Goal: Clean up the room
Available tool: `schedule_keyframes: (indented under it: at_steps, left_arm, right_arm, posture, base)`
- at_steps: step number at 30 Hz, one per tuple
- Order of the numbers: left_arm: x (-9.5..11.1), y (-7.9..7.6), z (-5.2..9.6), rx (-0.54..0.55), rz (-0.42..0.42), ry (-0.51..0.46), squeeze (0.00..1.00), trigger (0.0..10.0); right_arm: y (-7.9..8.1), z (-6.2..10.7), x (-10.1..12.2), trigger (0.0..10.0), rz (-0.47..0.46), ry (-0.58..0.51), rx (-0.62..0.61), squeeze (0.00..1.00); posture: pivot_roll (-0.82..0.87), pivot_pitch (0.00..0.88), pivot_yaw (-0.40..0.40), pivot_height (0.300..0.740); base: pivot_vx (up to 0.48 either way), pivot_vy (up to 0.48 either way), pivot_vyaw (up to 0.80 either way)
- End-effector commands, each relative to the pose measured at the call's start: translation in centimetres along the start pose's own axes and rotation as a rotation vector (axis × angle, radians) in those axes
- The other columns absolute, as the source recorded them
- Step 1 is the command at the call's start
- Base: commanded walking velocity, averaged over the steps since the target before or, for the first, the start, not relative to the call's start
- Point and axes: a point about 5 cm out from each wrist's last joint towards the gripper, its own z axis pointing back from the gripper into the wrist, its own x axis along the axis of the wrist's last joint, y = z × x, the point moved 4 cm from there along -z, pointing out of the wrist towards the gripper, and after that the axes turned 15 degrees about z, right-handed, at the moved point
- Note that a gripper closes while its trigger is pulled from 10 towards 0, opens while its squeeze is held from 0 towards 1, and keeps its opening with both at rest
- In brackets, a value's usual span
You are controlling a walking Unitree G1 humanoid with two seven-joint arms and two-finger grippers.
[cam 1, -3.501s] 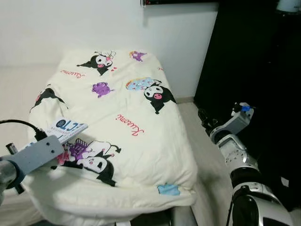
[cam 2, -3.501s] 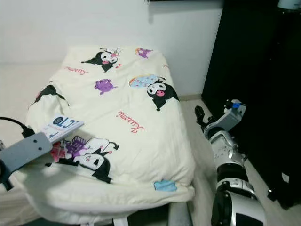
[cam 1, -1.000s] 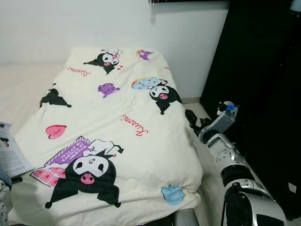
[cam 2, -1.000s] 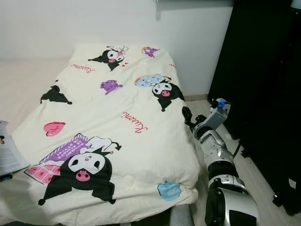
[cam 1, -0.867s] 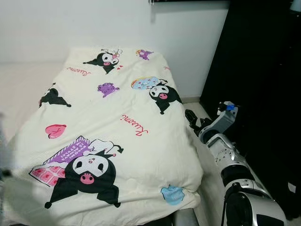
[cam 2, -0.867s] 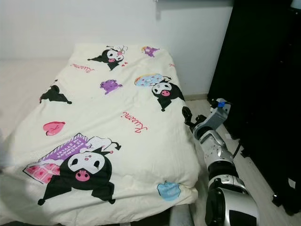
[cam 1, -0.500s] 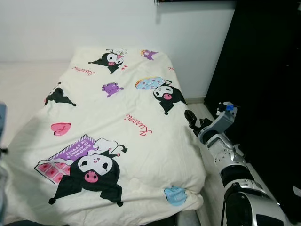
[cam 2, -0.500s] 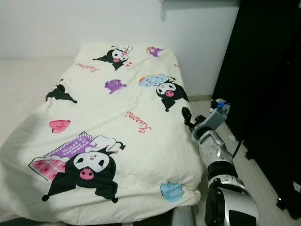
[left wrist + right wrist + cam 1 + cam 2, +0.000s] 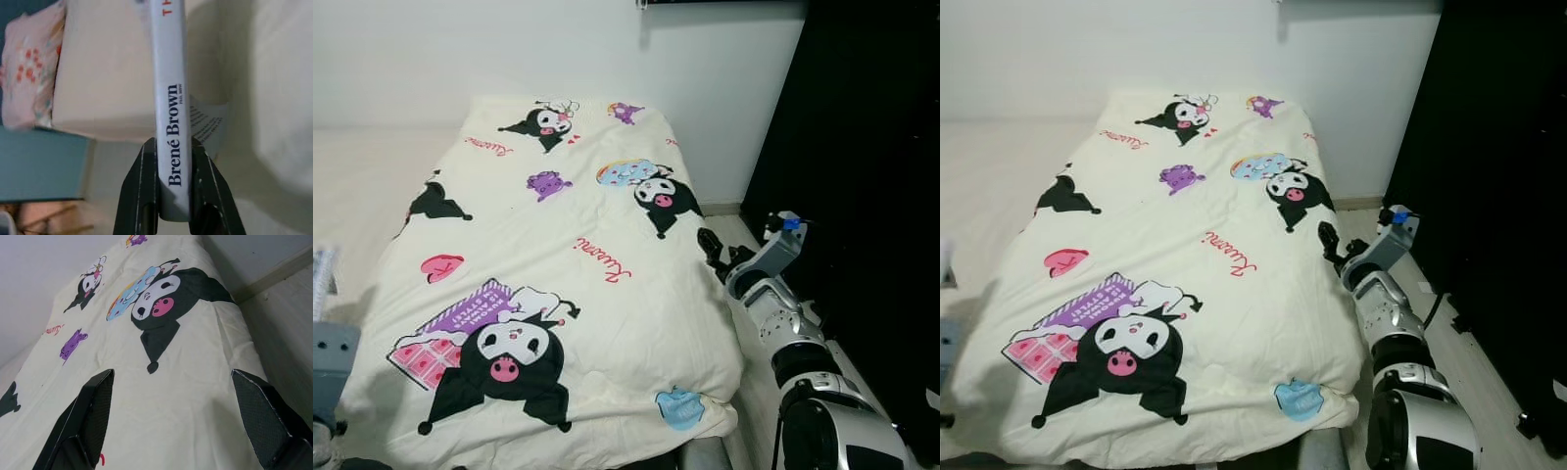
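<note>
My left gripper [image 9: 173, 171] is shut on the grey-white spine of a book [image 9: 169, 98] printed "Brené Brown", held spine-up. In the left eye view the book [image 9: 321, 277] is a blur at the far left edge, above my grey left wrist [image 9: 331, 360], beside the bed. My right gripper [image 9: 713, 247] hangs low at the bed's right side, open, with its black fingers [image 9: 90, 418] wide apart and nothing between them. The bed carries a cream duvet [image 9: 568, 245] printed with black cartoon figures.
A tall black wardrobe [image 9: 871, 147] stands to the right, with a narrow strip of pale floor [image 9: 1449, 343] between it and the bed. A white wall runs behind. Past the book lie a pink floral cushion [image 9: 27, 73], a cream block [image 9: 102, 73] and a teal surface [image 9: 39, 164].
The left arm has carried the book off the duvet to the left of the bed. The camera has shifted a little. The right arm has moved a little.
</note>
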Motion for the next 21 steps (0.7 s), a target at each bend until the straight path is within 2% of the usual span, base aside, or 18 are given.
schedule_keyframes:
  at_steps: [1,2,3,4,5,6,7,8,9,10,12,13,14,15,17,21]
  left_arm:
    - [-0.3,-0.6,0.0,-0.051,-0.039,0.014,0.0,0.0]
    - [0.1,-1.2,0.0,-0.121,-0.064,0.018,0.0,0.0]
    - [0.1,-1.2,0.0,-0.121,-0.064,0.018,0.0,0.0]
    - [0.4,-1.9,-0.1,-0.207,-0.056,0.03,0.0,0.0]
    - [0.4,-1.9,-0.1,-0.207,-0.056,0.03,0.0,0.0]
    - [0.9,-2.5,0.0,-0.288,0.002,0.055,0.0,0.0]
    - [0.9,-2.5,0.0,-0.288,0.002,0.055,0.0,0.0]
    - [1.5,-3.6,0.7,-0.409,0.061,0.085,0.0,0.0]
    - [1.5,-3.6,0.7,-0.409,0.061,0.085,0.0,0.0]
    - [2.1,-4.9,2.1,-0.58,0.115,0.126,0.0,0.0]
    - [2.1,-4.9,2.1,-0.58,0.115,0.126,0.0,0.0]
    - [2.5,-5.6,3.5,-0.707,0.135,0.153,0.0,0.0]
    - [2.6,-5.9,4.8,-0.813,0.117,0.173,0.0,0.0]
    - [2.6,-5.9,4.8,-0.813,0.117,0.173,0.0,0.0]
    - [3.4,-5.0,6.5,-0.938,0.079,0.178,0.0,0.0]
    - [4.4,-4.5,7.6,-1.012,0.065,0.157,0.0,0.0]
  right_arm:
    - [0.1,0.0,-0.4,10.0,0.011,0.017,0.0,0.0]
    - [0.2,0.0,-0.5,10.0,0.014,0.019,0.002,0.0]
    - [0.2,0.0,-0.5,10.0,0.014,0.019,0.002,0.0]
    - [0.2,-0.1,-0.5,10.0,0.016,0.021,0.004,0.0]
    - [0.2,-0.1,-0.5,10.0,0.016,0.021,0.004,0.0]
    - [0.2,-0.1,-0.5,10.0,0.016,0.02,0.005,0.0]
    - [0.2,-0.1,-0.5,10.0,0.016,0.02,0.005,0.0]
    - [0.3,-0.1,-0.5,10.0,0.017,0.02,0.006,0.0]
    - [0.3,-0.1,-0.5,10.0,0.017,0.02,0.006,0.0]
    - [0.3,-0.1,-0.4,10.0,0.019,0.02,0.007,0.0]
    - [0.3,-0.1,-0.4,10.0,0.019,0.02,0.007,0.0]
    - [0.3,-0.1,-0.4,10.0,0.021,0.02,0.007,0.0]
    - [0.1,0.0,-0.4,10.0,0.023,0.019,0.005,0.0]
    - [0.1,0.0,-0.4,10.0,0.023,0.019,0.005,0.0]
    - [-0.2,0.1,-0.4,10.0,0.023,0.018,-0.001,0.0]
    - [-0.2,0.1,-0.4,10.0,0.023,0.02,-0.004,0.0]
  posture:
    - [0.01,0.026,-0.032,0.475]
    - [0.01,0.022,-0.033,0.475]
    - [0.01,0.022,-0.033,0.475]
    - [0.01,0.022,-0.031,0.475]
    - [0.01,0.022,-0.031,0.475]
    - [0.01,0.019,-0.031,0.475]
    - [0.01,0.019,-0.031,0.475]
    - [0.0,0.015,-0.031,0.475]
    - [0.0,0.015,-0.031,0.475]
    - [0.0,0.014,-0.029,0.475]
    - [0.0,0.014,-0.029,0.475]
    - [0.0,0.012,-0.027,0.475]
    - [0.0,0.011,-0.025,0.475]
    - [0.0,0.011,-0.025,0.475]
    - [0.0,0.012,-0.026,0.475]
    - [0.0,0.012,-0.026,0.475]
  base:
    - [0.0,0.0,0.0]
    - [0.0,0.0,0.0]
    - [0.0,0.0,0.0]
    - [0.0,0.0,0.0]
    - [0.0,0.0,0.0]
    - [0.0,0.0,0.0]
    - [0.0,0.0,0.0]
    - [0.0,0.0,0.0]
    - [0.0,0.0,0.0]
    - [0.0,0.0,0.0]
    - [0.0,0.0,0.0]
    - [0.0,0.0,0.0]
    - [0.0,0.0,0.0]
    - [0.0,0.0,0.0]
    - [0.0,0.0,0.0]
    - [0.0,0.0,0.0]
